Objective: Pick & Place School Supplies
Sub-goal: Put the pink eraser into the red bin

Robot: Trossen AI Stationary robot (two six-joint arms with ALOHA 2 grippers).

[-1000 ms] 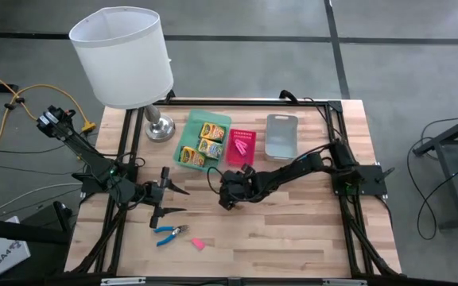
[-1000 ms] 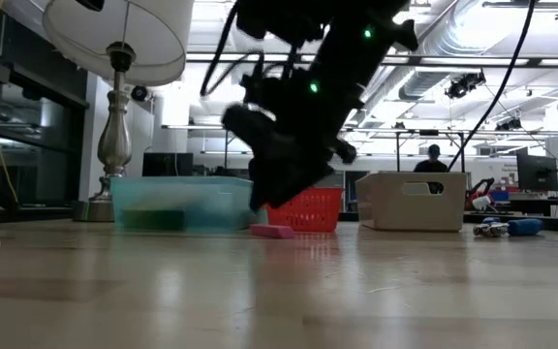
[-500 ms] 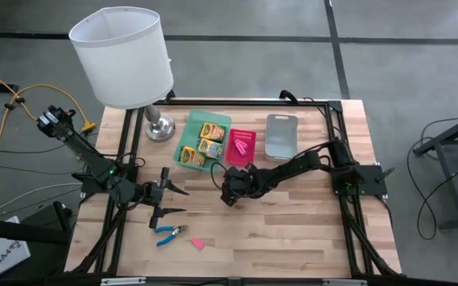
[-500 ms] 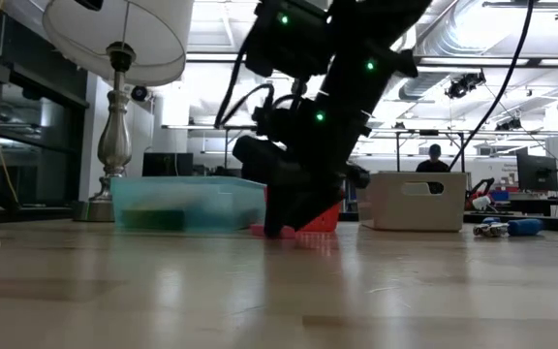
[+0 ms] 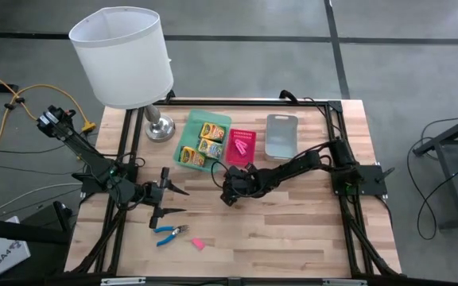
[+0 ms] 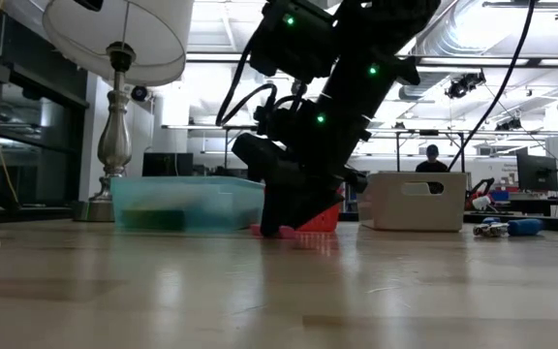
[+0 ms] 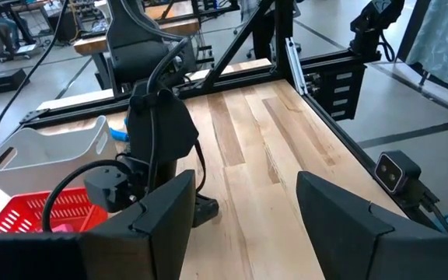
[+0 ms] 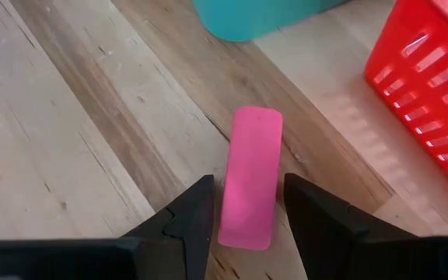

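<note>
Right gripper (image 8: 241, 222) is down on the wood-grain table (image 8: 68, 132), dark fingers spread either side of a smooth, rounded pink eraser block (image 8: 251, 177); red mesh basket (image 8: 426, 85) just beyond; left gripper (image 5: 168, 199) waits apart, spread.

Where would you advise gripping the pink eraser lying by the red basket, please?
Grip the pink eraser across its narrow width, on the two long sides, coming straight down from above: it lies flat on the table, and the right end effector already straddles it, open.
</note>
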